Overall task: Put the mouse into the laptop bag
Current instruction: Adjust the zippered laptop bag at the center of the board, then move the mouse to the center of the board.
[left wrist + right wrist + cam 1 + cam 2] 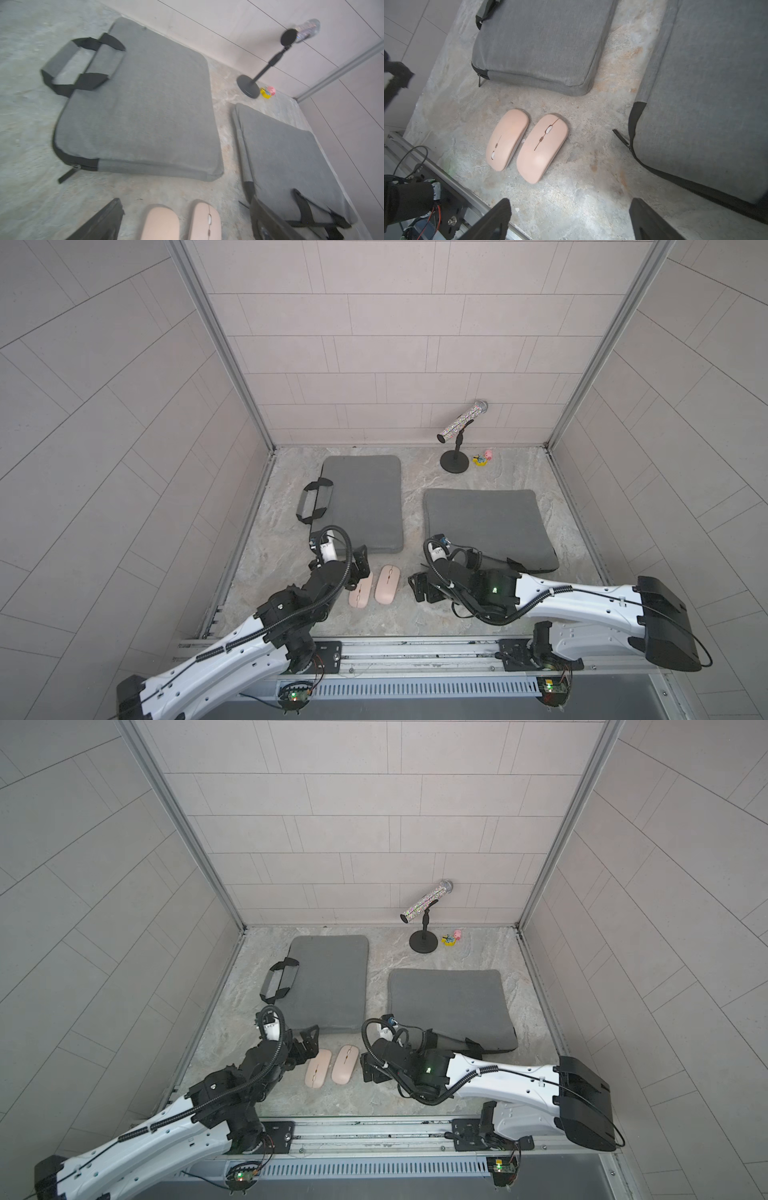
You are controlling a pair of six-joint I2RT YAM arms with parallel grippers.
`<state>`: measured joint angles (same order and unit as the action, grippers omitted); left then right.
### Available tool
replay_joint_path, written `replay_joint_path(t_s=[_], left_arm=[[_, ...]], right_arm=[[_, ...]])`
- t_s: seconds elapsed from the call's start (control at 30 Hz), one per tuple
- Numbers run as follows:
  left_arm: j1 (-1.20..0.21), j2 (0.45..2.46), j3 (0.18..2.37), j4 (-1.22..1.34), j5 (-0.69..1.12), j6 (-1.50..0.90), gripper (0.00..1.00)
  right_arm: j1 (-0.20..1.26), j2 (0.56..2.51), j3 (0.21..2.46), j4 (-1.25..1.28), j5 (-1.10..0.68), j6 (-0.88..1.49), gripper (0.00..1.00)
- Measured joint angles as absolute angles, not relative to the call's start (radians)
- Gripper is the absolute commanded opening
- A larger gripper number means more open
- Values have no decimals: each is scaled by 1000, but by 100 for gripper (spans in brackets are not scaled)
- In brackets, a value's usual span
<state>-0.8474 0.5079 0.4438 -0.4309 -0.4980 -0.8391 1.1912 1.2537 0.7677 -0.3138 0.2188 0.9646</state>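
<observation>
Two flat, pale-pink plastic computer mice lie side by side on the mottled grey stone-look worktop [415, 475], at about 7 o'clock from its middle. They almost touch, and both are outside the bags. The left mouse [360, 592] has its scroll wheel toward 6 o'clock, and the right mouse [386, 584] has its wheel toward 12 o'clock. The left gripper [185, 206] stands wide open and empty just beside the left mouse; in its wrist view both mice show between its two black fingers [104, 220]. The right gripper [570, 200] is also spread wide and holds nothing, a little apart at 3 o'clock of the right mouse. Two grey woven-fabric laptop bags with black trim lie flat. The left laptop bag [361, 502] is at 12 o'clock of the mice, with its two handles [314, 499] lying out toward 9 o'clock. The right laptop bag [486, 522] is at 2 o'clock, its near edge partly under the right arm. Each bag shows one black zip pull [480, 80]. A white module on the left wrist [328, 549] bears dark marks too small to read. At 1 o'clock, by the far wall, one glitter-covered microphone [461, 421] tilts on a black round-footed stand [455, 461]. Two small toys sit just beside the foot, one yellow toy [480, 461] and one pink toy [488, 454].
</observation>
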Motion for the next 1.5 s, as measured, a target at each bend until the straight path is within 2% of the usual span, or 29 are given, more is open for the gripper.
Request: replay_joint_path(t_s=[0.1,0.23,0.57,0.63,0.7,0.8,0.9,1.1,1.23,1.37,1.43,1.5], left_arm=[[-727,461,464,-517,-463,-831,99],[-639,377,474,-618,-436,-819,99],[-626,252,480,-760,-384,-811,99],[-626,247,480,-766,-376,-811,99],[-625,246,480,-770,-368,-811,99],[-624,245,483,-772,-355,-811,99],[-624,240,483,-771,-335,-812,99],[-624,237,482,-754,-287,-813,99],[-624,245,482,-730,-249,-814,99],[-624,263,482,-707,-222,-814,99],[-624,275,482,-698,-211,-814,99],[-624,284,482,-689,-204,-814,99]], right_arm=[[1235,1373,826,-352,260,982,96],[1280,1588,981,-387,269,987,98],[1282,1911,1221,-439,262,988,100],[1282,1955,1256,-446,254,987,97],[1282,1978,1282,-455,257,988,90],[1282,1986,1292,-458,259,996,73],[1279,1984,1282,-450,271,1002,65],[1268,1927,1192,-418,298,1018,67],[1250,1879,1125,-413,314,1025,76],[1238,1877,1125,-416,316,1016,81],[1232,1885,1137,-419,315,1010,81],[1224,1897,1152,-418,310,1006,74]])
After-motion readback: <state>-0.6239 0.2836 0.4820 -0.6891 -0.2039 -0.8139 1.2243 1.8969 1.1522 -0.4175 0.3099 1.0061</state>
